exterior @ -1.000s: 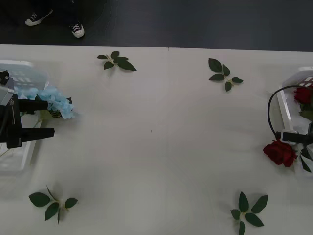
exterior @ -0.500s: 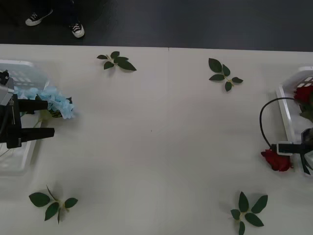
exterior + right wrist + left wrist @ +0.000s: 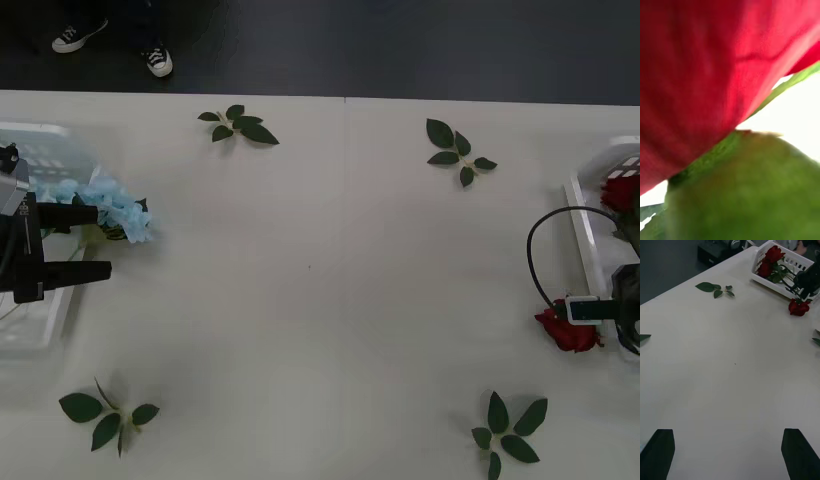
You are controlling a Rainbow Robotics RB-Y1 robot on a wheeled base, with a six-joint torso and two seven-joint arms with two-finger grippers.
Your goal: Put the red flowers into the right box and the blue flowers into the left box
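My right gripper [image 3: 598, 312] is at the table's right edge, over the right box's inner wall, half open and closing on a red flower [image 3: 566, 331] whose bloom hangs low over the table. Its wrist view shows red petals [image 3: 703, 75] and a green leaf [image 3: 748, 187] up close. More red flowers [image 3: 769, 261] lie in the right box [image 3: 799, 264]. My left gripper [image 3: 98, 241] is open over the left box [image 3: 42, 150]. Blue flowers [image 3: 112, 210] lie across that box's inner wall, by the far finger.
Loose leaf sprigs lie at the far left [image 3: 240, 126], far right [image 3: 458, 152], near left [image 3: 106, 415] and near right [image 3: 510, 432]. A black cable [image 3: 537, 250] loops off the right arm. The table's far edge meets a dark floor.
My right gripper has moved nearer along the right box's inner wall, taking the red flower with it and lowering it. The left arm and the blue flowers have not moved.
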